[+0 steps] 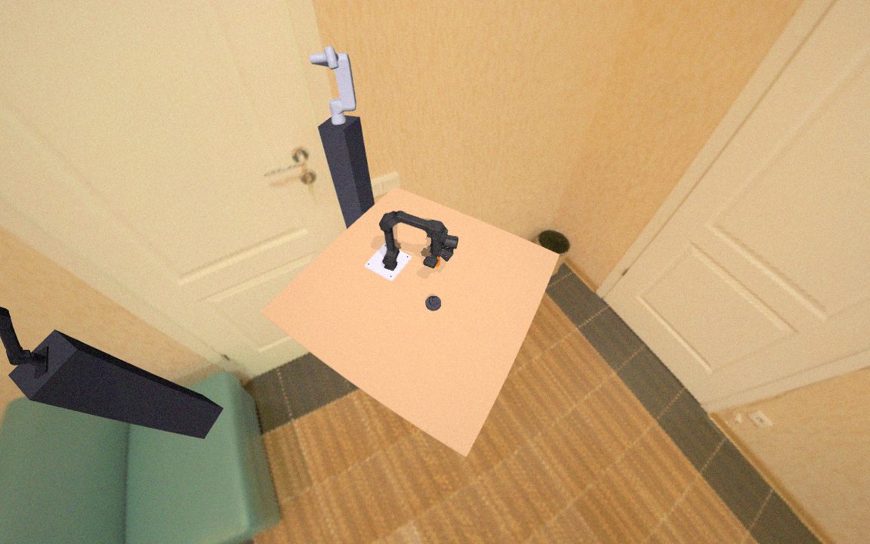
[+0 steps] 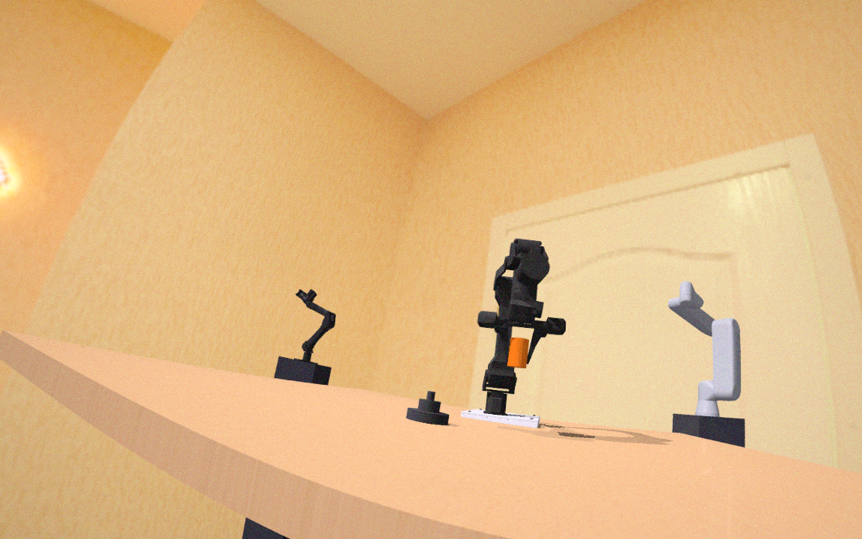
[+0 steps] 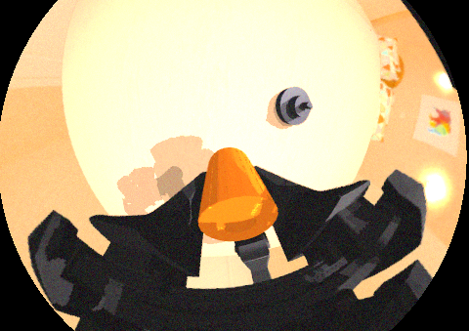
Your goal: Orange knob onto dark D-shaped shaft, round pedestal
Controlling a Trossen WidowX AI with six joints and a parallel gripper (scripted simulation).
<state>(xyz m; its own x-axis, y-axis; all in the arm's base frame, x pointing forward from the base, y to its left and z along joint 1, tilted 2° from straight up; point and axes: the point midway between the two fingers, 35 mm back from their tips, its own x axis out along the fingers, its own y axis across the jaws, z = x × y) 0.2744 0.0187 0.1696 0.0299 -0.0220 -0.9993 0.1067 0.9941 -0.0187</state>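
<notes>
Across the exterior view, from left to right, a small black arm [image 1: 3,326] [image 2: 325,324] is seen first, well apart from the claw and behind the table; it is carried by a dark stand [image 1: 113,388] [image 2: 301,370]. Nearer the claw, but lower, the round pedestal [image 1: 428,307] [image 2: 427,417] [image 3: 293,119] is set on the table top [image 1: 390,351] [image 2: 286,436] [image 3: 195,77], with its dark shaft [image 1: 433,298] [image 2: 430,396] [image 3: 305,106] pointed upward and left uncovered. The shaft's flat side cannot be made out. Next, below the claw and behind it, the white base plate [image 1: 377,266] [image 2: 527,422] is laid flat under the working arm's foot.

The claw [image 1: 436,262] [image 2: 519,348] [image 3: 230,173] itself is pointed downward above the table. It is partly open, closed firmly around the orange knob [image 1: 439,262] [image 2: 518,352] [image 3: 234,194], which is held upright between its fingertips, off the table and apart from the pedestal. How the flat side of the knob's hole is turned cannot be told.

To the right of the claw and well apart from it, a pale grey arm [image 1: 347,81] [image 2: 725,355] is supported on another dark block [image 1: 347,162] [image 2: 708,429].
</notes>
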